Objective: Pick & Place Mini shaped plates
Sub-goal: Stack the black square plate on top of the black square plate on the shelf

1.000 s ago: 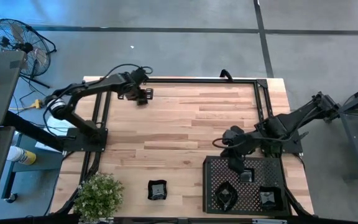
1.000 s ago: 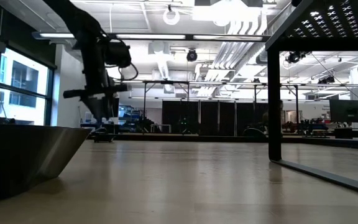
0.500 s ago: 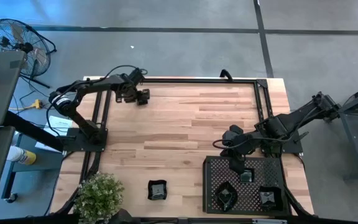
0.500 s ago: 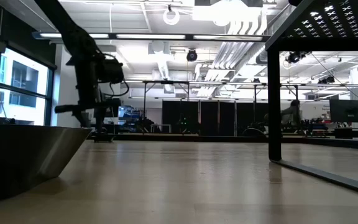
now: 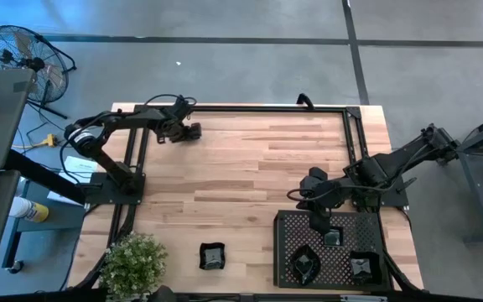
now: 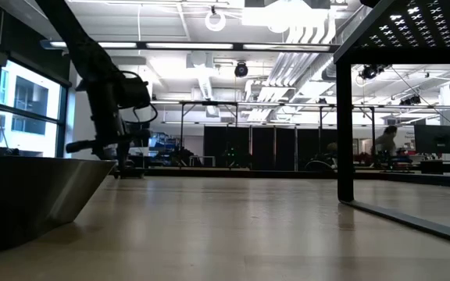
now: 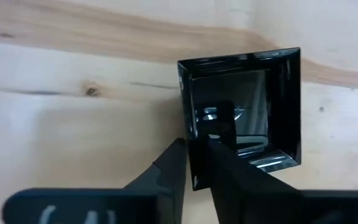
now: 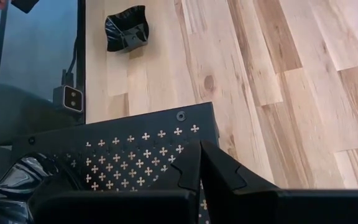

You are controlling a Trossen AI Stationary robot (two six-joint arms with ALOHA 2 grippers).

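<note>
My left gripper (image 5: 188,132) is at the table's far left, closing on a small glossy black square plate (image 7: 253,99). My right gripper (image 5: 317,221) hovers shut over the far left corner of the perforated black tray (image 5: 367,243), touching nothing. Three mini plates lie in the tray: one (image 5: 334,237) just beside the right gripper, a second (image 5: 307,264) and a third (image 5: 360,267) nearer the table's near edge. Another wavy-edged plate (image 5: 212,256) rests on its base on the wood near the near edge, and the right wrist view also shows this wavy plate (image 8: 127,31). My left gripper is closing on one side wall (image 7: 188,124) of the square plate, with one finger (image 7: 225,146) inside the dish and the other finger (image 7: 169,165) outside it. The fingers come from above, pointing down. The plate sits level, open side up; whether its base touches the table I cannot tell.
A potted plant (image 5: 132,264) stands at the near left corner. A black frame rail (image 5: 267,107) runs along the far edge and down the sides. The tray stands raised on legs (image 6: 344,117). Bare wood lies across the table's middle (image 5: 241,176).
My left gripper has moved a little toward the table's left edge and come down closer to the wood. My right arm has kept still.
</note>
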